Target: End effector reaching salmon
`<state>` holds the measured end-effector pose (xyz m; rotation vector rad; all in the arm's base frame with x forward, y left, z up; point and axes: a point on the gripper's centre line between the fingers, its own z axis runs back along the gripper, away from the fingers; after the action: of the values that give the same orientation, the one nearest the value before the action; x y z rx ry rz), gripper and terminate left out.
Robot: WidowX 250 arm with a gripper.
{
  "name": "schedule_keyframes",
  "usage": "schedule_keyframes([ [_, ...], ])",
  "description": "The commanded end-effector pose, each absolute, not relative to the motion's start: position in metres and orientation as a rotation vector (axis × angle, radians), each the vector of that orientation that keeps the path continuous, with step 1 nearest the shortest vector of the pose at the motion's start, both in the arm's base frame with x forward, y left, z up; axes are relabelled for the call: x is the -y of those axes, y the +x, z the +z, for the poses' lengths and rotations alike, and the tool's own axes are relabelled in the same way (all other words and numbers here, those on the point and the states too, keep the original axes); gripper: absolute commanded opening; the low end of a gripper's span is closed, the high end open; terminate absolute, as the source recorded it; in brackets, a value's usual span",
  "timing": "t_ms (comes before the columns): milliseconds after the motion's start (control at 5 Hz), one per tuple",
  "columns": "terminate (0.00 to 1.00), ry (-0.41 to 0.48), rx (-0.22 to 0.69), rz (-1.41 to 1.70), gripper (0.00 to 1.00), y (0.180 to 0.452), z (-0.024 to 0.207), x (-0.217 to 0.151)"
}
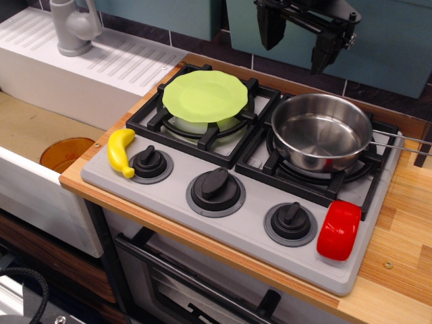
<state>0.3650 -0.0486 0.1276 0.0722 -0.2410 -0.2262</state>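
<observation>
The salmon (339, 230) is a glossy red rounded block lying at the front right corner of the grey toy stove (243, 216), just right of the right knob (290, 223). My black gripper (297, 48) hangs at the top of the view, high above the steel pot (321, 131) and far behind the salmon. Its two fingers (271, 32) point down with a wide gap between them, open and empty.
A green plate (204, 96) covers the back left burner. A yellow toy banana (121, 152) lies by the left knob (150, 163). The pot's handle (399, 143) sticks out right. A sink with an orange cup (65, 152) lies left, a grey faucet (73, 27) behind.
</observation>
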Motion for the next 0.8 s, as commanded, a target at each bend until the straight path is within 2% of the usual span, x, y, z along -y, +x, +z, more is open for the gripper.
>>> schedule_keyframes([
  [0, 0.0, 0.072, 0.241, -0.226, 1.0, 0.365, 0.128, 0.049],
  [600, 0.0, 0.054, 0.276, -0.19, 1.0, 0.31, 0.116, 0.075],
])
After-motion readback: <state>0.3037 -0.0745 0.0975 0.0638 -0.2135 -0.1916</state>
